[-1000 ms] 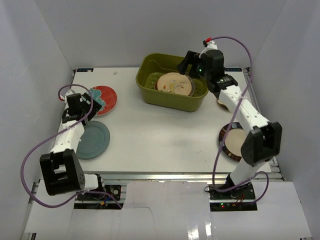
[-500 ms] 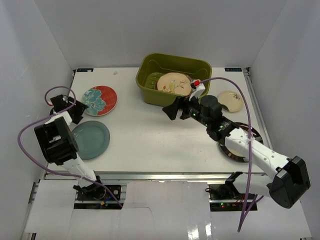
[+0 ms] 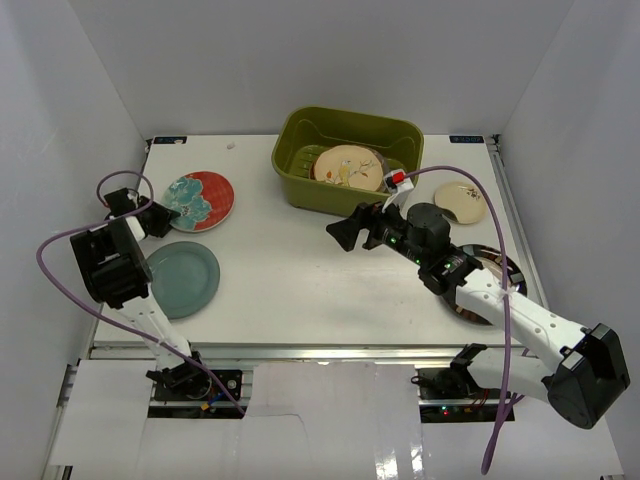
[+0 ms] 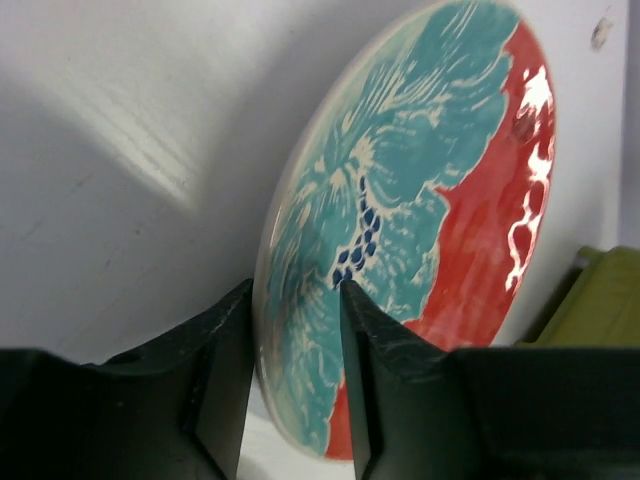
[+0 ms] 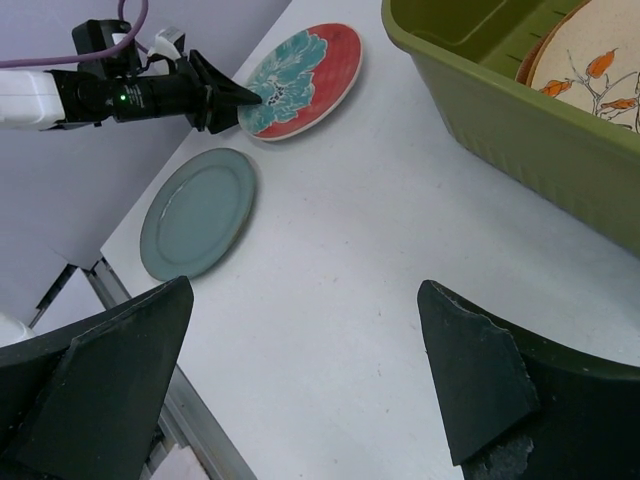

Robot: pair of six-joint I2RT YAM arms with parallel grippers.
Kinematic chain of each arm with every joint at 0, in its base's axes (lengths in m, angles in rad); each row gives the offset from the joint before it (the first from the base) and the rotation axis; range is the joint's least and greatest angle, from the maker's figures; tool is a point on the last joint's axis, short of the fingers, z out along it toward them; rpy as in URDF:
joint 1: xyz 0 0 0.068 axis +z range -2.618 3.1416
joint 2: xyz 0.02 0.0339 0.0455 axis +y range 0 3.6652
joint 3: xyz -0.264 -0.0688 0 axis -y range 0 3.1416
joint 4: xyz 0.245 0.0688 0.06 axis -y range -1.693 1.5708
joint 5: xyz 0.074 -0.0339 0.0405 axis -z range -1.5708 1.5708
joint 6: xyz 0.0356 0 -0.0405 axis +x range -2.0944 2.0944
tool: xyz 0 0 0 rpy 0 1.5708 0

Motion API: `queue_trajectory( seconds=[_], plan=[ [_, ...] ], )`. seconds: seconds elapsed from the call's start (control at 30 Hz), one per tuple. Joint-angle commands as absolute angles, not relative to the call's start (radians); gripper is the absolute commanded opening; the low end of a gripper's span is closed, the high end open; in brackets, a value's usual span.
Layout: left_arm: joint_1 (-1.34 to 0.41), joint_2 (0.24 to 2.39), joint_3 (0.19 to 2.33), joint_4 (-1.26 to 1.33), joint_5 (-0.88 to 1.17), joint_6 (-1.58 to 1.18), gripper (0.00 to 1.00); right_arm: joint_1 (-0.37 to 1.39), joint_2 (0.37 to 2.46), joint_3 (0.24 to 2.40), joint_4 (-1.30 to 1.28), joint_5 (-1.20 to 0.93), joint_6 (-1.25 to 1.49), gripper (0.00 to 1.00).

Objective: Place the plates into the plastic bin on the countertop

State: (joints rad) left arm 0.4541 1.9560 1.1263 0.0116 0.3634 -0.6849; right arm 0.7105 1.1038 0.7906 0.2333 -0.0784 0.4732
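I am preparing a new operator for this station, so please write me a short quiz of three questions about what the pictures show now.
1. True or false: the right end effector holds a plate.
2. Which plate has its rim between the fingers of the left end effector? A) the plain blue-grey plate B) the red-and-teal floral plate C) the small cream plate
3. Fill in the missing word: the plate with orange leaves lies inside the plastic ___.

Key
1. False; it is open, with nothing between its fingers.
2. B
3. bin
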Motion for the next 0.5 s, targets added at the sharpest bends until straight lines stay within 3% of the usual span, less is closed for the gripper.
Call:
queue_trajectory(
  seconds=[0.0,0.03,0.07,0.1,0.2,0.47],
  plan=[
    [0.457,1.971,1.149,0.057,0.385,-0.692,0.43,0.718,1.095,0.801,0.287,-0.087,0.48,1.0],
    [0.457,1.974,1.147,0.061,0.388,-0.693,0.34,0.721,1.097,0.801,0.288,-0.092,0.485,1.0],
    [0.457,1.976,1.146,0.069,0.39,-0.695,0.34,0.721,1.098,0.802,0.29,-0.1,0.489,1.0],
    [0.457,1.976,1.144,0.086,0.391,-0.699,0.2,0.722,1.098,0.801,0.293,-0.11,0.494,1.0],
    [0.459,1.962,1.123,0.129,0.402,-0.709,0.0,0.739,1.111,0.79,0.302,-0.152,0.517,1.0],
    [0.469,1.786,0.996,0.311,0.486,-0.859,0.0,0.784,1.132,0.732,0.347,-0.176,0.571,1.0]
  ],
)
